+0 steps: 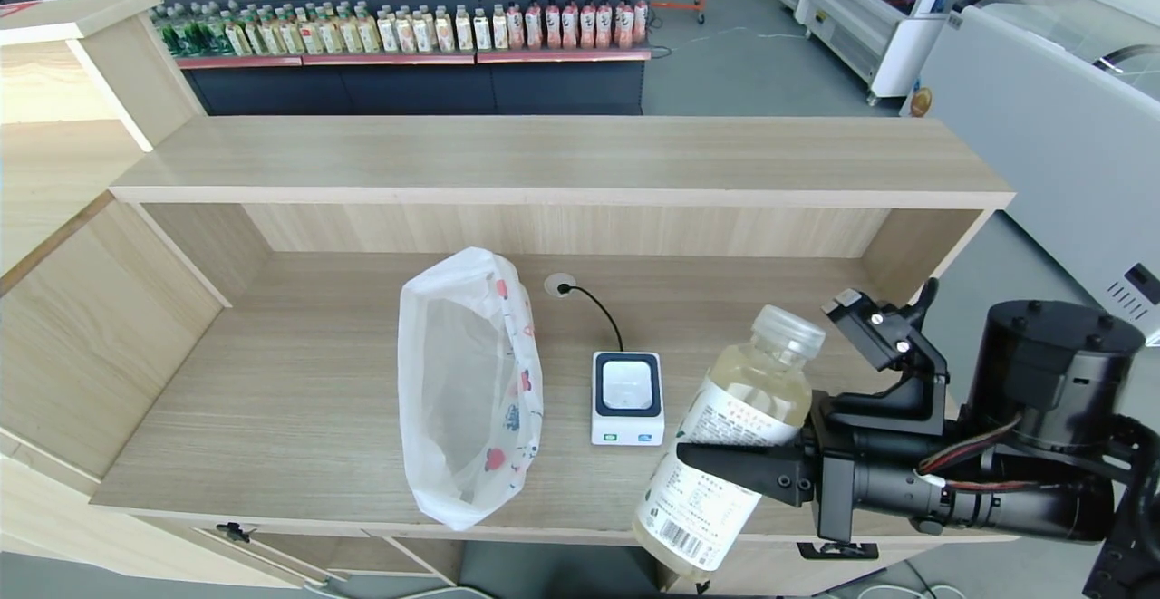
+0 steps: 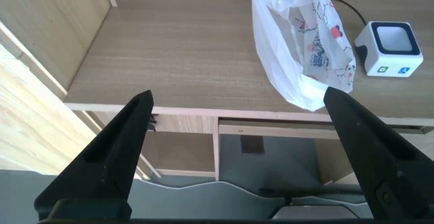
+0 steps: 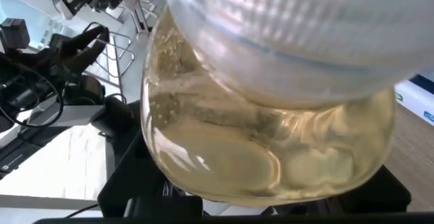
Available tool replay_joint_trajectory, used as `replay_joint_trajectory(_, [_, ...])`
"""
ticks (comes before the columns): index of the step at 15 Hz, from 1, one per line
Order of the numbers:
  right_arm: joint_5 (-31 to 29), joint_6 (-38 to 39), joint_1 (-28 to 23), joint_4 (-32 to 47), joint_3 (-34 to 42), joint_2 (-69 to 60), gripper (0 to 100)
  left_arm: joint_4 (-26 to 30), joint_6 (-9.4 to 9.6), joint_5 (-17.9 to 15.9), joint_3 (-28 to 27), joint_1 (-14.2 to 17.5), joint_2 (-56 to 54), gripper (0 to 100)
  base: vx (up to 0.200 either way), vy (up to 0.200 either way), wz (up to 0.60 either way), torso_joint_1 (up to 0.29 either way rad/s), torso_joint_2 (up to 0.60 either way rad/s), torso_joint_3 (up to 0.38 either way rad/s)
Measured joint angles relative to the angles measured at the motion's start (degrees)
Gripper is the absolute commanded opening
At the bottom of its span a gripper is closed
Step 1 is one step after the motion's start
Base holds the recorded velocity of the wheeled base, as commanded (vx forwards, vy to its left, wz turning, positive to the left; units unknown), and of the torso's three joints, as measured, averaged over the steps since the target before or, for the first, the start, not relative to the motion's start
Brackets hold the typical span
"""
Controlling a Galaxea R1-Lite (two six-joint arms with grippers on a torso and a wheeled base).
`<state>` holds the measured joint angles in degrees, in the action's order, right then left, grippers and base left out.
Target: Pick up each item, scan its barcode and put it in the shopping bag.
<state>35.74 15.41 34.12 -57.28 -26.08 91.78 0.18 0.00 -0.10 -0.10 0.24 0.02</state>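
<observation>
1. Currently the scanning step is judged to be in hand: one bottle [image 1: 752,400] has been picked up and is not yet in the bag [image 1: 467,391].
2. The bottle is gripped around its labelled middle by the right end effector [image 1: 698,458], whose fingers are closed on it. It is held tilted in the air over the front right part of the tabletop [image 1: 299,400], cap towards the back and base hanging past the front edge.
3. A barcode [image 1: 680,536] is seen near the base of the bottle, facing upward rather than down at the scanner [image 1: 627,397].
4. The scanner is set near the middle of the tabletop, just beside the bag on its right-hand side, with its window turned upward and its cable [image 1: 603,309] led off towards the back edge.
5. The bag is placed left of the scanner with its mouth gaping open; nothing can be made out inside it.
6. The left end effector [image 2: 237,94] is held with its fingers spread wide and nothing between them, raised in front of the tabletop's front edge.
7. For the next move, the bottle would probably need to be rolled so that the barcode is presented to the scanner window, and carried a little towards the middle of the tabletop.
8. Afterwards a transfer across the scanner to the bag's mouth would be called for.
</observation>
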Motion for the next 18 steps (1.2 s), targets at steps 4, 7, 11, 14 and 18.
replay_joint_trajectory(4, [0.0, 1.15, 0.68, 0.22, 0.01, -0.59, 0, -0.02, 0.0, 0.0, 0.0, 0.0, 0.0, 100, 0.0, 0.0, 0.0, 0.0, 0.0, 0.0])
replay_joint_trajectory(7, [-0.16, 1.08, 0.82, 0.28, 0.28, -0.57, 0, -0.02, 0.0, 0.0, 0.0, -0.02, 0.0, 100, 0.0, 0.0, 0.0, 0.0, 0.0, 0.0])
replay_joint_trajectory(11, [-0.35, 1.04, 0.85, -0.05, 0.72, -0.33, 0, 0.0, 0.0, 0.0, 0.0, 0.0, 0.0, 100, 0.0, 0.0, 0.0, 0.0, 0.0, 0.0])
replay_joint_trajectory(14, [-0.44, 1.04, 0.83, 0.0, 0.74, -0.5, 0, 0.0, 0.02, 0.0, 0.0, 0.0, 0.0, 100, 0.0, 0.0, 0.0, 0.0, 0.0, 0.0])
replay_joint_trajectory(18, [-0.44, 1.06, 0.74, -0.06, 0.67, -0.91, 0, -0.02, 0.0, 0.0, 0.0, -0.04, 0.0, 100, 0.0, 0.0, 0.0, 0.0, 0.0, 0.0])
